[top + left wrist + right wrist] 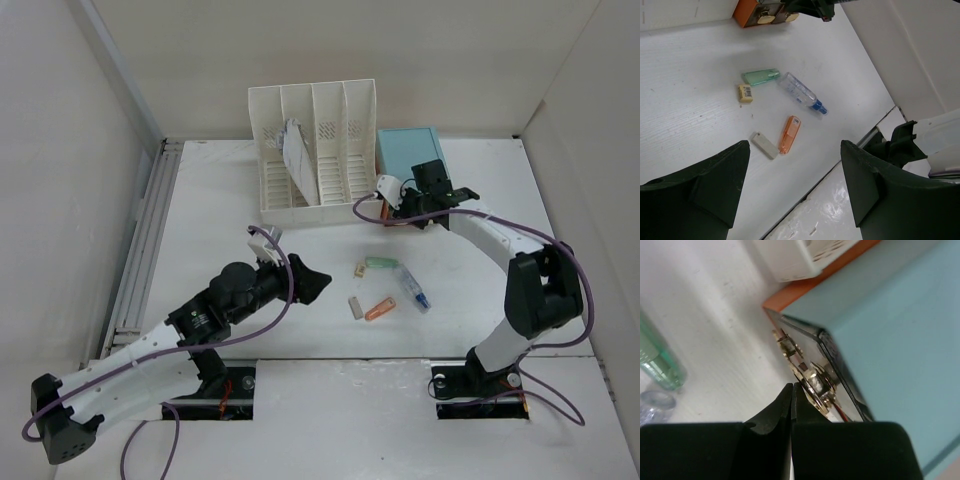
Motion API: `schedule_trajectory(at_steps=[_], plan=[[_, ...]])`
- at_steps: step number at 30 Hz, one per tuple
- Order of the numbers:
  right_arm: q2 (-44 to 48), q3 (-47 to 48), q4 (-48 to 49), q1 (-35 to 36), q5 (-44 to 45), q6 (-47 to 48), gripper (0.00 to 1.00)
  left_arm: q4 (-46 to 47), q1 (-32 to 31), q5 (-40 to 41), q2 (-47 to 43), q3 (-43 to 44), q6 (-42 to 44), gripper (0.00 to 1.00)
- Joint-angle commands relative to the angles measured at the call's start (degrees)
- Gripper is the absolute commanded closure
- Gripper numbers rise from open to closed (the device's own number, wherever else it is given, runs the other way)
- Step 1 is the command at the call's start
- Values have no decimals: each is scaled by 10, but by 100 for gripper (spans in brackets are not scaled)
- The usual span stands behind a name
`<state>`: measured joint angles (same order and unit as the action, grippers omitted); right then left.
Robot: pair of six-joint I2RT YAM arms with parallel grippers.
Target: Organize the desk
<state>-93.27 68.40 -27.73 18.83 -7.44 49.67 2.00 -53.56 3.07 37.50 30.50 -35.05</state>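
The white desk carries a loose cluster near its middle: a green capped piece, a beige eraser, a clear bottle with a blue cap, an orange piece and a grey bar. My left gripper hovers just left of this cluster, open, with nothing between its jaws. My right gripper is shut at the front of the light-blue drawer box. Its closed tips touch the brass handle on the box's orange front.
A white slotted file rack holding a paper stands at the back, beside the box. A grey metal rail runs along the left edge. White walls enclose the desk. The arm bases sit at the near edge.
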Motion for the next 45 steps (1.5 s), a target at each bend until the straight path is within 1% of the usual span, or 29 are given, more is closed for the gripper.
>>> schedule_trajectory(at_steps=[1, 4, 5, 6, 8, 9, 10, 11, 12, 13, 14, 15, 16, 17, 19, 20, 21, 23, 26, 28, 33, 36, 37, 39, 40, 45], plan=[[0, 2, 85, -1, 37, -31, 100, 40, -2, -10, 0, 0, -6, 29], [18, 2, 77, -1, 18, -31, 100, 45, -2, -16, 6, 0, -6, 29], [43, -17, 72, -1, 11, -31, 100, 50, -2, -16, 6, 0, -6, 28], [43, -25, 64, -1, -4, -31, 100, 56, -2, -16, 6, 0, -6, 28], [106, -44, 41, -1, -47, -31, 100, 65, -2, -22, 6, -5, -6, 27], [133, -67, 41, -1, -53, -40, 89, 70, -2, -28, 13, -11, -6, 25], [187, -77, 41, -1, -53, -58, 72, 84, -2, -33, 18, -11, -12, 25], [214, -87, 50, -6, -35, -79, 52, 92, -2, -33, 18, -18, -12, 24], [239, -98, 62, -6, -26, -101, 9, 100, -2, -41, 27, -18, -12, 24], [262, -120, 68, -13, -26, -143, 0, 120, -2, -41, 37, -18, -12, 24], [296, -128, 68, -13, -19, -163, 0, 128, -2, -53, 43, -24, -12, 24], [305, -136, 73, -13, -9, -185, 0, 137, -2, -59, 49, -24, -12, 24], [310, -141, 73, -13, -3, -232, 1, 145, -2, -59, 55, -24, -12, 24], [310, -149, 73, -13, -3, -254, 4, 157, -2, -67, 61, -24, -17, 24], [298, -156, 86, -19, 26, -296, 13, 162, -2, -74, 69, -24, -17, 24], [290, -162, 93, -19, 37, -335, 22, 167, -2, -74, 69, -24, -17, 24], [271, -162, 103, -19, 65, -352, 28, 167, -2, -79, 69, -24, -17, 24], [249, -162, 116, -25, 66, -380, 37, 167, -2, -79, 64, -24, -17, 24], [206, -142, 122, -46, 71, -412, 49, 147, -2, -64, 50, -24, -17, 24], [181, -128, 127, -57, 71, -436, 50, 139, -8, -57, 34, -24, -17, 24], [149, -116, 161, -87, 71, -454, 50, 133, -8, -57, 34, -24, -17, 24], [129, -111, 174, -87, 76, -455, 46, 133, -8, -57, 34, -24, -17, 24], [129, -111, 174, -87, 76, -455, 41, 133, -8, -57, 34, -24, -17, 24], [108, -106, 181, -87, 76, -461, 38, 133, -8, -57, 34, -24, -17, 24], [102, -99, 181, -87, 71, -461, 34, 133, -8, -57, 34, -24, -17, 24], [79, -80, 186, -92, 98, -477, 33, 133, -8, -57, 39, -24, -17, 24]])
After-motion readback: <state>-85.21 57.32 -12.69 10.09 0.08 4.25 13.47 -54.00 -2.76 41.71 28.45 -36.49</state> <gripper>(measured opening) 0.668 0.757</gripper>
